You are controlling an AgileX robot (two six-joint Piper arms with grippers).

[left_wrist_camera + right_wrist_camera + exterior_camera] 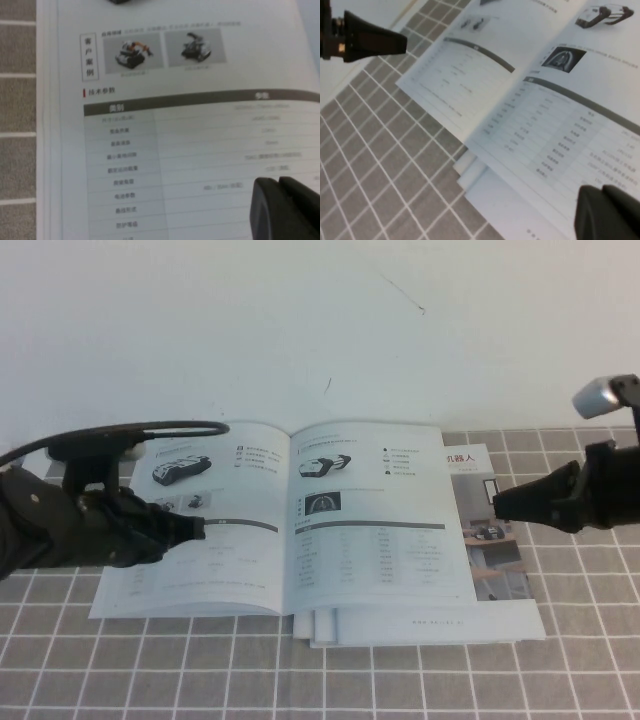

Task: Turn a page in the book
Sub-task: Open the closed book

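While the thin white glossy book point(285, 520) lies open on the grey-tiled desk point(120, 670), the closed left hand point(196, 529) hovers over its left page; the closed right hand point(500, 504) hangs beside its right edge.

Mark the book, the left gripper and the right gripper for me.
book point(385, 560): high view, right-hand page's table.
left gripper point(197, 529): high view, tips over the left-hand page.
right gripper point(500, 504): high view, tips beyond the book's right edge, over the magazine point(490, 540).
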